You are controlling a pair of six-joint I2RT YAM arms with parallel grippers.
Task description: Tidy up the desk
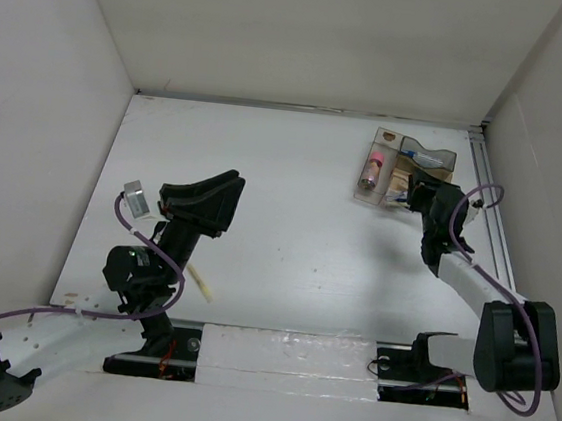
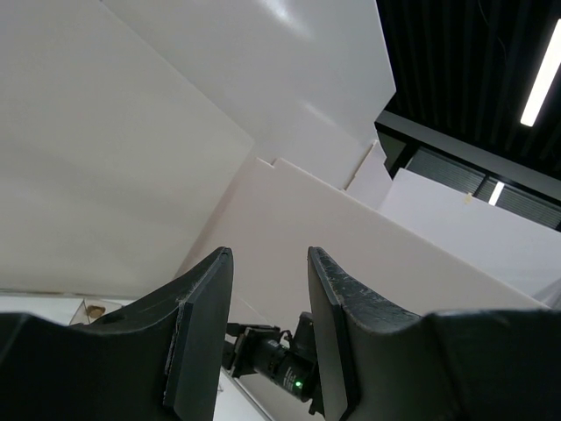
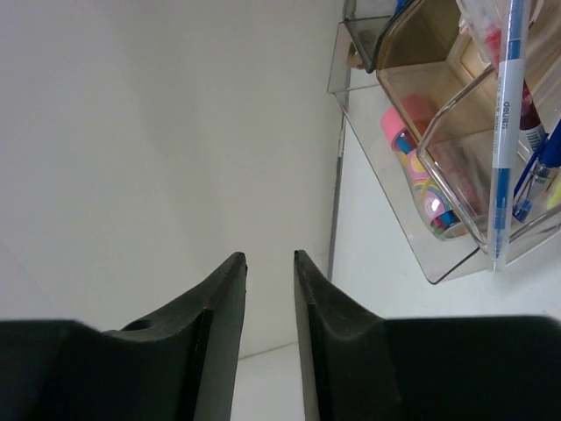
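Now, right tool (image 3: 268,256) parted, beside clear tray (image 3: 394,239)

Overhead view: bright, even, diffuse. Soft faint shadows on the desk (image 1: 290,222) beside the right arm; grey falloff on the side panels (image 1: 32,94).
Left wrist view: lit strip lamps (image 2: 539,74) against dark ceiling at upper right; broad sheen on a white panel (image 2: 280,17); left fingers (image 2: 197,342) close, soft-edged.
Right wrist view: dimmer, greyish; glints on the clear tray (image 3: 386,202) walls; right fingers (image 3: 219,351) blurred, nearly black.
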